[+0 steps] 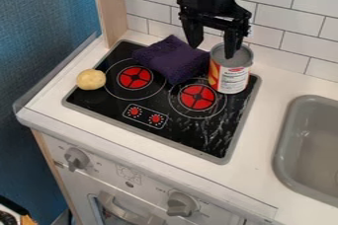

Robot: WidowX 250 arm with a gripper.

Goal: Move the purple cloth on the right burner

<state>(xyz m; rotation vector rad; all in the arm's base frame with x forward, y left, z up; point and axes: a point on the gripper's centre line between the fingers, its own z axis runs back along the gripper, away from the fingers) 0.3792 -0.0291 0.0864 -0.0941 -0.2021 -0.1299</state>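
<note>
Where the view is nearest, the white oven front carries two grey knobs (182, 204) and a curved handle (125, 212) between them. Above it extends the white counter (267, 120), with a grey sink (285, 157) let into its right side. The black cooktop (188, 137), edged in grey, bears pale streaks at its near right and a small control panel (145, 116) with two red dials. Beyond the panel lie the right burner (197, 96) and, to its left, the left burner (135, 77), each a red disc within a thin ring. A round yellow potato (91, 79) rests at the cooktop's left edge, beside the left burner. An upright can (230, 74), with a white, red and yellow label, stands at the far right of the right burner, overlapping its ring in the view and crowding that side. The purple cloth (173, 60) lies bunched across the back of the cooktop, behind and between the burners, its near corner reaching toward the right burner. Over the rear of the cooktop hangs the end effector (212, 52), its fingers spread wide, one above the cloth's far side, the other in front of the can's top; whether the latter touches the can cannot be determined. White wall tiles (280, 20) form the background.
</note>
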